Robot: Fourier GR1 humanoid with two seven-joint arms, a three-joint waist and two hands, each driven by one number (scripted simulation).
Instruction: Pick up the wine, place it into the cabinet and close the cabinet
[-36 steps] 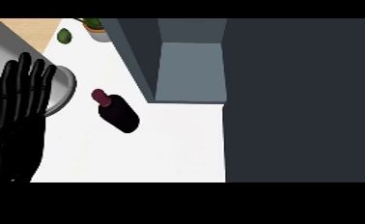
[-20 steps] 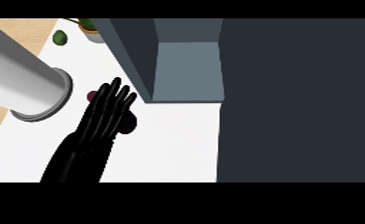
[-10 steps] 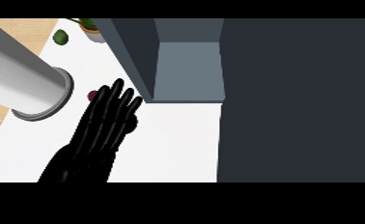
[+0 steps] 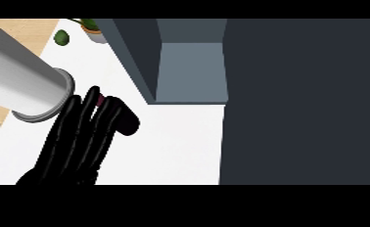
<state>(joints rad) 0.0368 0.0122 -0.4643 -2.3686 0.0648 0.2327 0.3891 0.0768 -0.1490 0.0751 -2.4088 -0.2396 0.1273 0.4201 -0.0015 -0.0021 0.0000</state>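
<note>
The wine bottle (image 4: 128, 122) lies on the white counter (image 4: 173, 147), dark, with its maroon neck (image 4: 102, 100) pointing to the far left. My left hand (image 4: 76, 138) lies over its left side with straight fingers pointing away from me, hiding much of the bottle. I cannot tell whether the hand touches it. A grey cylinder stands at the left edge. The cabinet (image 4: 189, 69) stands open just beyond the bottle, showing a grey-blue inside. My right hand shows nowhere.
A tall dark panel (image 4: 292, 99) fills the right half of the view. A small green fruit (image 4: 62, 37) and a potted plant (image 4: 92, 27) sit at the far left corner, beside a wooden surface (image 4: 22, 25).
My left hand has swung from the left edge to over the wine bottle, then shifted back left in the last second. The bottle has kept its place.
</note>
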